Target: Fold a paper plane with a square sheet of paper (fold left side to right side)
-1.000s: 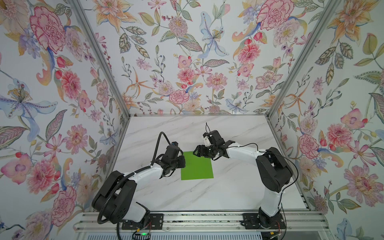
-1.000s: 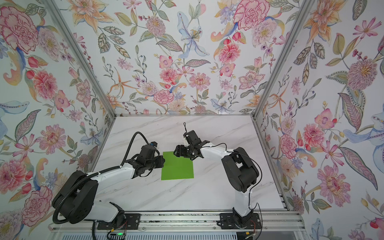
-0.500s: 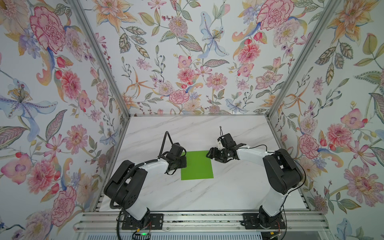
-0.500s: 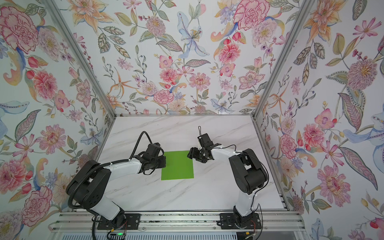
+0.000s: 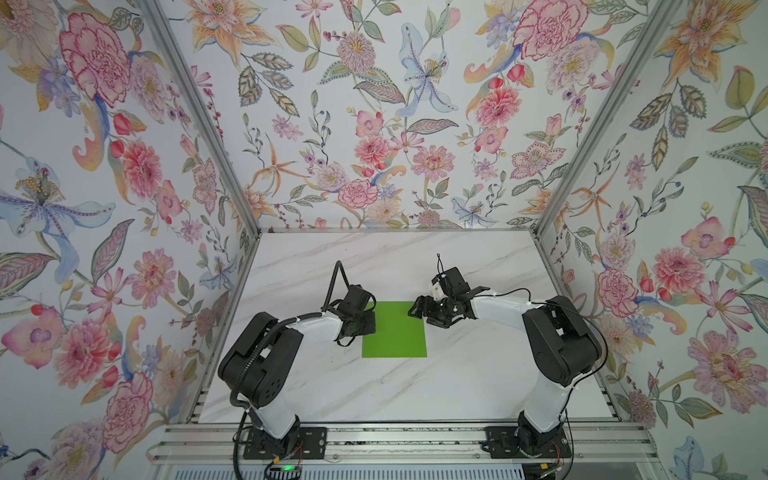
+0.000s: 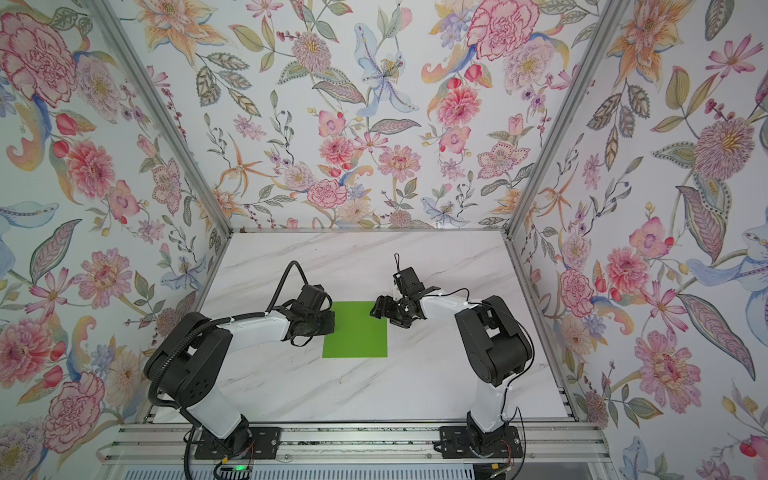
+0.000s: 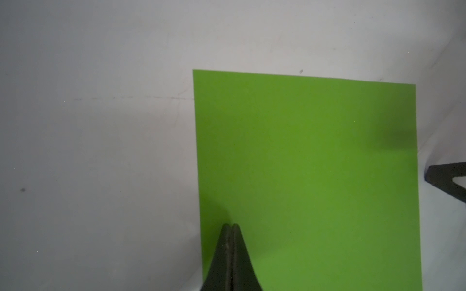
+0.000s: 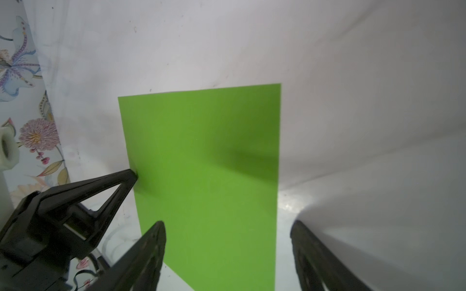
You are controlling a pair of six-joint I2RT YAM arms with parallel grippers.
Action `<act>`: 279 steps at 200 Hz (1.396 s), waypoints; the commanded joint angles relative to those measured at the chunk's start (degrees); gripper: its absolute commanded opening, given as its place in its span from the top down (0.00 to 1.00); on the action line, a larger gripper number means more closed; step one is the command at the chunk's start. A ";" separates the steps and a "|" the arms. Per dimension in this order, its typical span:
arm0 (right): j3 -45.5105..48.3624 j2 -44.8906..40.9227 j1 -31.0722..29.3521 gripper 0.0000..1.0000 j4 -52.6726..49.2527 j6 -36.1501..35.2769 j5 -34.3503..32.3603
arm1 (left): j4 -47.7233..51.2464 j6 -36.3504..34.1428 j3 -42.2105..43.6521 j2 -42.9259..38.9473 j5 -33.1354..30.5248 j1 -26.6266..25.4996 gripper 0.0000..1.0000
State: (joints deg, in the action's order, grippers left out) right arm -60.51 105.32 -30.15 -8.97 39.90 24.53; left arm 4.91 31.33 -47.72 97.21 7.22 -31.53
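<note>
The square sheet of paper [image 5: 395, 330] [image 6: 357, 332] is bright green and lies flat and unfolded on the marble table. No paper plane is in view. My left gripper [image 5: 368, 322] [image 6: 328, 322] [image 7: 231, 225] is shut on the sheet. Its tip sits just inside the sheet's left edge, as the right wrist view also shows [image 8: 133, 176]. My right gripper [image 5: 419, 311] [image 6: 380, 311] [image 8: 228, 224] is open and low at the sheet's far right corner. The sheet [image 8: 206, 176] runs between its fingers, which are not closed on it. One of its fingers [image 7: 438, 179] shows beside the sheet [image 7: 307, 176].
The white marble table [image 5: 415, 386] is boxed in by flowered walls on the left, back and right [image 5: 374, 124]. Both arm bases are bolted to a metal rail [image 5: 395, 440] at the front edge.
My left gripper moved down onto the sheet's left edge. My right gripper moved right and down, from the sheet's far edge to its far right corner. The sheet has not moved.
</note>
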 commanded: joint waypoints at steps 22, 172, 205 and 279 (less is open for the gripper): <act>4.41 2.55 -3.54 0.19 10.70 9.03 6.27 | 4.98 0.02 -0.09 3.32 -0.54 -0.46 1.00; 27.43 -3.50 -12.93 0.11 48.77 35.24 9.23 | 2.68 3.17 0.62 6.84 -0.52 1.21 1.00; 27.88 0.35 -11.56 0.11 59.21 38.13 10.10 | 1.04 4.26 0.44 8.04 0.91 1.56 1.00; 18.12 10.68 -8.43 0.14 66.29 38.82 9.92 | -5.12 7.63 1.76 7.24 5.11 1.72 1.00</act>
State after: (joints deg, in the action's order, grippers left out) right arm -39.29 113.12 -40.05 56.31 78.76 35.33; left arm -3.97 37.21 -49.19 101.75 9.32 -30.26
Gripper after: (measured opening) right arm 0.860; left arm 0.043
